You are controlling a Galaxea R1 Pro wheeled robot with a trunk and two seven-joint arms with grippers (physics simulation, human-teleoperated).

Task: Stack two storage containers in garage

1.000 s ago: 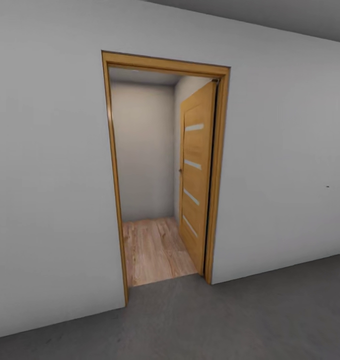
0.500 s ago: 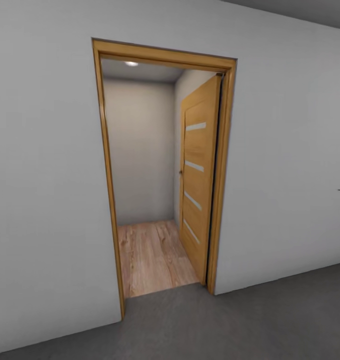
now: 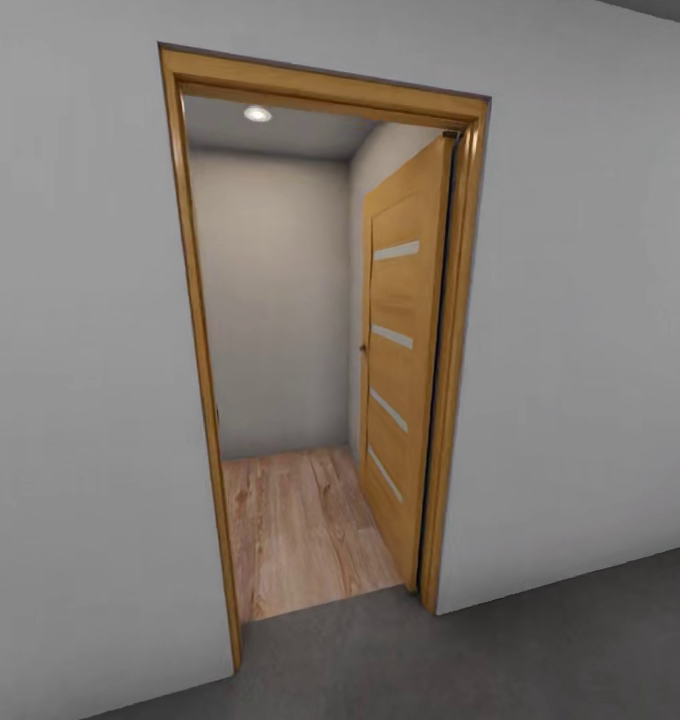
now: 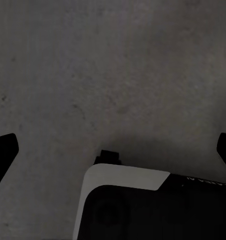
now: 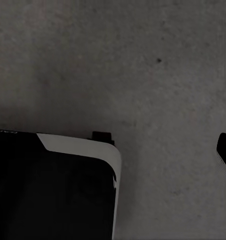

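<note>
Robot facing open doorway [image 3: 310, 330], standing on grey floor [image 3: 540, 650]. Door [image 3: 405, 350] swinging inward. Left gripper [image 4: 113, 150] fingers spread wide, holding nothing; right gripper [image 5: 157, 150] the same. Base maybe bumping wooden frame [image 3: 195, 350] if steering crooked.

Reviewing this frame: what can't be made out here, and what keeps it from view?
- Head view: the room past the doorway is mostly screened by the white wall and the open door.
- Left wrist view: the left gripper is cut off at both edges; dark fingertips and part of the robot's own body over concrete floor.
- Right wrist view: one fingertip shows at the edge, so its opening is unclear.
</note>
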